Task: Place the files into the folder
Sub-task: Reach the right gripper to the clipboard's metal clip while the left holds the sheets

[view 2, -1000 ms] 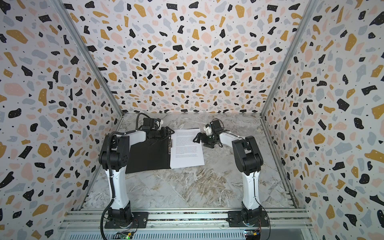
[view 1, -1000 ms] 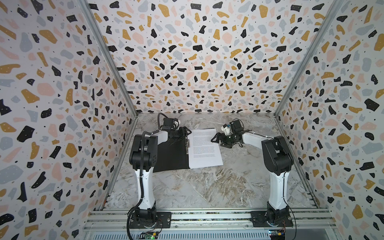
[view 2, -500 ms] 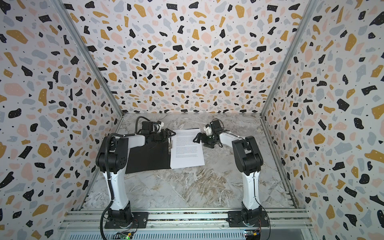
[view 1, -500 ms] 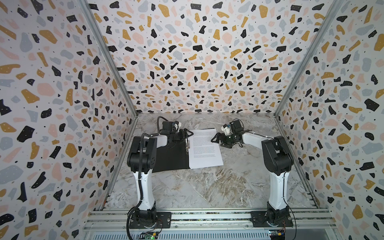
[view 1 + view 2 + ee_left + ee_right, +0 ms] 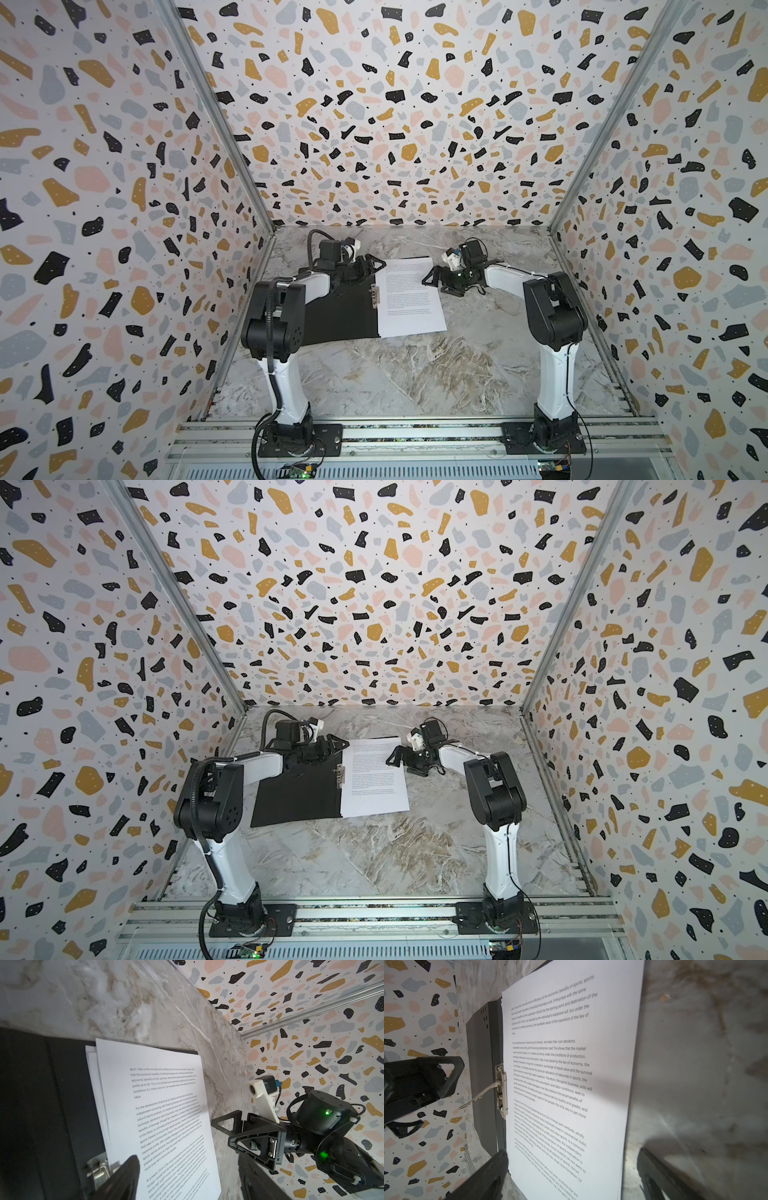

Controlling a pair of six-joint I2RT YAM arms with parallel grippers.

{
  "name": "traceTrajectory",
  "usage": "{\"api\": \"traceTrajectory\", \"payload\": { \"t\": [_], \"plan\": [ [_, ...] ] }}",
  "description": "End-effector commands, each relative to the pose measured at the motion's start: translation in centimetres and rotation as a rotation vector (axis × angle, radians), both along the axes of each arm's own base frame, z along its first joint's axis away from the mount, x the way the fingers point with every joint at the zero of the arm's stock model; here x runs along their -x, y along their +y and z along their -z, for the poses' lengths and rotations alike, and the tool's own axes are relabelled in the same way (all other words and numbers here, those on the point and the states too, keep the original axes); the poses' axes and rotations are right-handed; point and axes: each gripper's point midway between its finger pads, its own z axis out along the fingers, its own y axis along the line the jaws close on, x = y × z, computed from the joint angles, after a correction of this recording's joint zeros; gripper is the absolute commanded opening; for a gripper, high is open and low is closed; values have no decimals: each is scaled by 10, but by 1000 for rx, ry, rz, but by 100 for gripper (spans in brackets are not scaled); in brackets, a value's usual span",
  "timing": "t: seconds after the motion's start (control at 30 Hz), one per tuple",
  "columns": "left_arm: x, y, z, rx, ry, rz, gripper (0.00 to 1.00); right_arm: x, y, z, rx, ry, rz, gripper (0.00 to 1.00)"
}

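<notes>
left claw (image 5: 371,268) wide, empty, folder (image 5: 345,311) beneath | right claw (image 5: 436,282) wide, empty, files (image 5: 409,299) at its tips | files flat on open folder, beside clip (image 5: 376,296)

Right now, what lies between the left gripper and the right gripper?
Only the far end of the files, lying in the open folder, separates the left gripper from the right gripper; both top views show it.
</notes>
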Motion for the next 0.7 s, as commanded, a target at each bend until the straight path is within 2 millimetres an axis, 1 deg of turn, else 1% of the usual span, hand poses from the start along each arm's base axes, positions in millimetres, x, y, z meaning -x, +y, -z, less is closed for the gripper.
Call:
{"api": "traceTrajectory", "payload": {
  "t": [0.0,0.1,0.2,0.27,0.33,0.4,0.47,0.53,0.67],
  "plan": [
    [10,-13,-18,16,-59,41,75,7,-1,11,36,42,-10,97],
    [19,-17,-14,7,-50,53,75,7,0,9,39,40,-12,96],
    [22,-10,-12,-12,-51,26,75,7,4,0,62,20,-18,96],
    [20,0,-18,-34,-57,-7,75,9,9,-11,58,17,-22,94],
    [15,14,-30,-67,-86,-55,74,12,16,-22,57,11,-13,93],
    [14,25,-39,-82,-102,-90,75,16,21,-28,50,18,-2,92],
    [14,27,-42,-70,-103,-97,74,19,27,-32,25,34,5,89],
    [17,29,-37,-77,-80,-97,74,23,35,-38,0,42,13,86],
    [14,41,-28,-72,-58,-150,72,32,64,-57,-74,45,-13,81]
  ]
}}
